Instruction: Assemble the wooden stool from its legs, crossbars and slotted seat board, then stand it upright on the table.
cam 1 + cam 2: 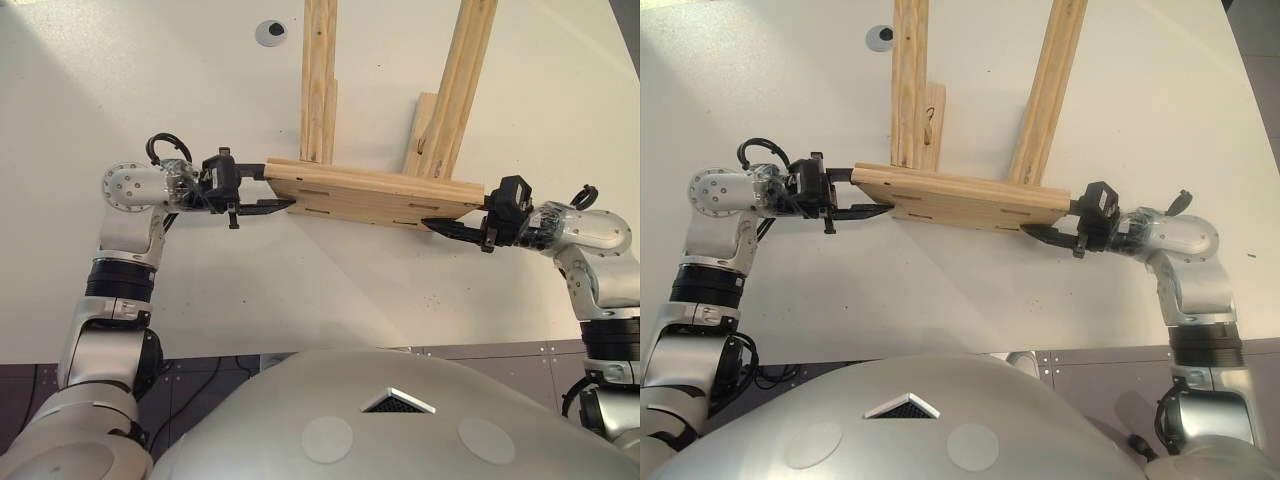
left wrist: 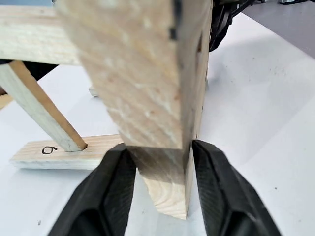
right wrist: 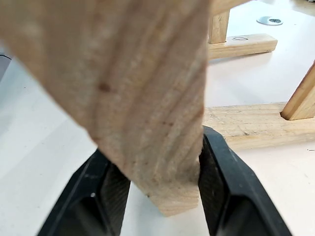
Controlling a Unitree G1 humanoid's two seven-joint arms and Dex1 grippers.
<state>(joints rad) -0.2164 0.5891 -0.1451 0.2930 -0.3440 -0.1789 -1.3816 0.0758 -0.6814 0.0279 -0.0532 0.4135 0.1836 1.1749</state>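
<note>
The slotted seat board [image 1: 375,192] is held on edge above the white table, its slots facing me. Two pale wooden leg frames [image 1: 318,80] [image 1: 460,80] run from it toward the far side of the table. My left gripper [image 1: 272,188] is shut on the board's left end, and its black fingers [image 2: 113,191] press on both faces of the wood. My right gripper [image 1: 458,216] is shut on the right end, its fingers [image 3: 224,191] clamping that end likewise. A flat foot bar marked with a digit sits at the bottom of one leg beyond the board.
A small round metal disc [image 1: 270,32] is set in the table [image 1: 120,80] at the far left of the legs. The table's near edge [image 1: 300,352] runs just in front of me.
</note>
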